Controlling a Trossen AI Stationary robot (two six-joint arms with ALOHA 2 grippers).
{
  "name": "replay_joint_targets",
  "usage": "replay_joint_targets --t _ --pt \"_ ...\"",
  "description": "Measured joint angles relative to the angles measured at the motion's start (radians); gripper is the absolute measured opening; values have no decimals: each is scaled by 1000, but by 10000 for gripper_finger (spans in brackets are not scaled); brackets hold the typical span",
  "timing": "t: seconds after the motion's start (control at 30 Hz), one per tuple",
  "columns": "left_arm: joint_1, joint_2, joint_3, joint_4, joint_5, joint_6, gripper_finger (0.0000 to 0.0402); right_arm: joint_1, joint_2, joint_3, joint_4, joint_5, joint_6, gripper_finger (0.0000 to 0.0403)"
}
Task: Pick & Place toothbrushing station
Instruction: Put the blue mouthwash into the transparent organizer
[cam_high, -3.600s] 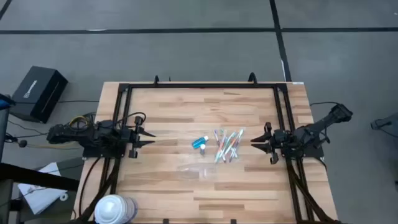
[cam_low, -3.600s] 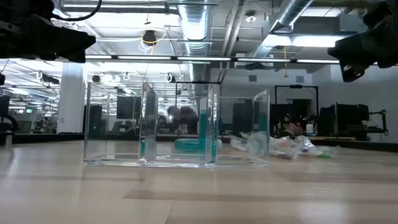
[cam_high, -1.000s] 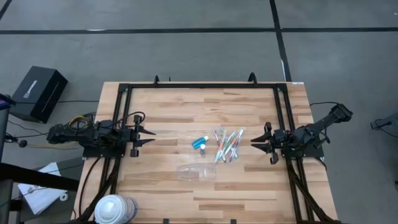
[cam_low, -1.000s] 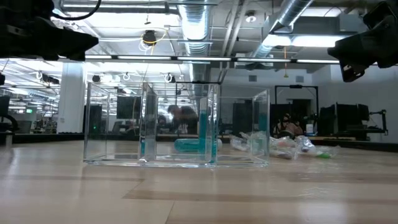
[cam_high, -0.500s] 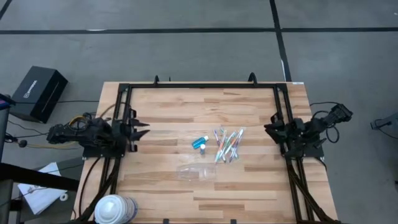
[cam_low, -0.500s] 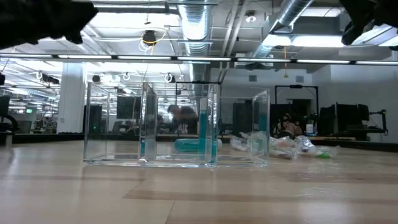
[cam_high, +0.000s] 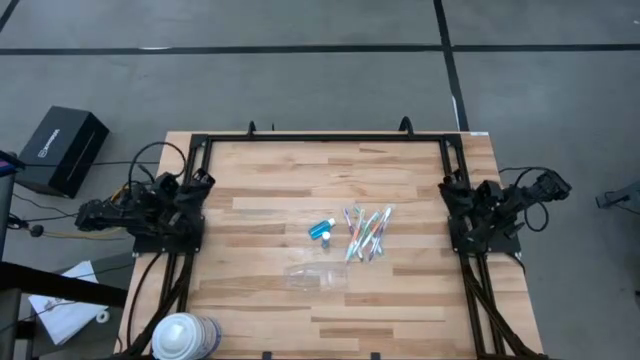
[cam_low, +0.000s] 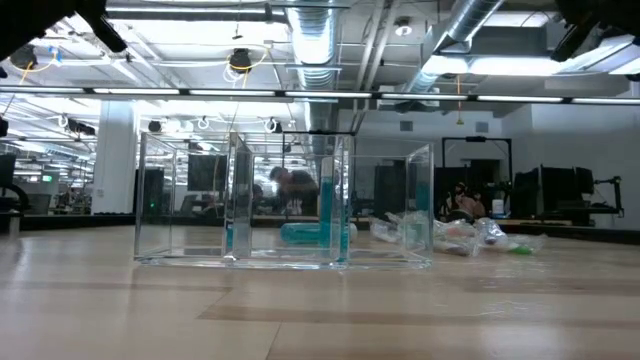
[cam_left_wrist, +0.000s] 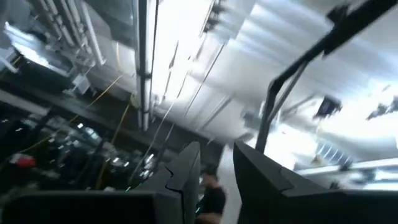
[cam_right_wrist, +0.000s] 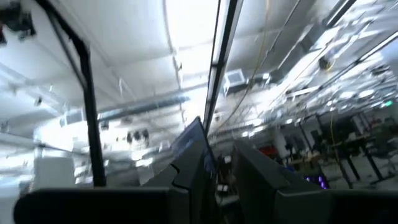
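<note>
Toothbrushes (cam_high: 365, 232): a loose pastel bundle lying mid-table, right of centre.
Blue tube (cam_high: 322, 229): just left of the brushes, apart from them.
Clear cup (cam_high: 315, 275): lying on the wood nearer the front edge, below tube and brushes.
Left gripper (cam_left_wrist: 214, 171): folded back at the table's left edge, tilted up at the ceiling, fingers a narrow gap apart, holding nothing.
Right gripper (cam_right_wrist: 221, 168): folded back at the right edge, likewise tilted up, fingers slightly apart, empty.
Table (cam_high: 280, 170): wooden slats.
</note>
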Motion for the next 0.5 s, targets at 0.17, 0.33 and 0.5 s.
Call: replay_joint_targets --t 0.17,0.33,0.5 --pt "0 0 0 116 -3 -59 92 -37 0 1 67 -1 23 77" --pt "0 0 0 155 -19 -50 92 -72 -1 2 131 0 107 77" --pt "0 13 0 163 -102 -89 92 -82 -1 2 128 2 192 77"
